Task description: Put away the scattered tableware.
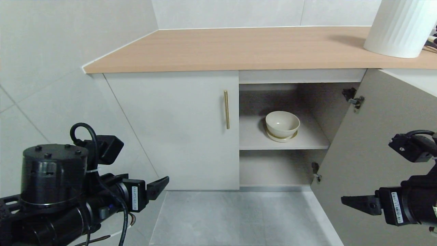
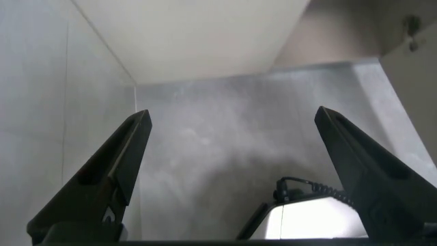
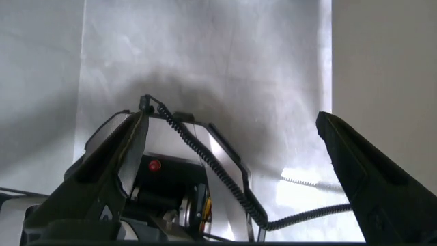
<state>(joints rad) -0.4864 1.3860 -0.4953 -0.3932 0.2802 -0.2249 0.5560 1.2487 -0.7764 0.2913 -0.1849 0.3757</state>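
Note:
A cream bowl (image 1: 282, 123) stands on a small matching plate (image 1: 280, 137) on the middle shelf (image 1: 252, 138) of the cabinet, behind its open right door (image 1: 375, 153). My left gripper (image 1: 158, 186) hangs low at the left, in front of the closed door and well away from the bowl. In the left wrist view it (image 2: 232, 116) is open above the grey floor with nothing between its fingers. My right gripper (image 1: 355, 201) sits low at the right, next to the open door. It (image 3: 231, 117) is open too and holds nothing.
The left cabinet door (image 1: 170, 130) is closed and has a gold bar handle (image 1: 226, 109). A white ribbed container (image 1: 399, 27) stands at the right on the wooden countertop (image 1: 222, 48). The lower shelf (image 1: 273, 171) is bare. Grey floor (image 1: 239, 218) lies before the cabinet.

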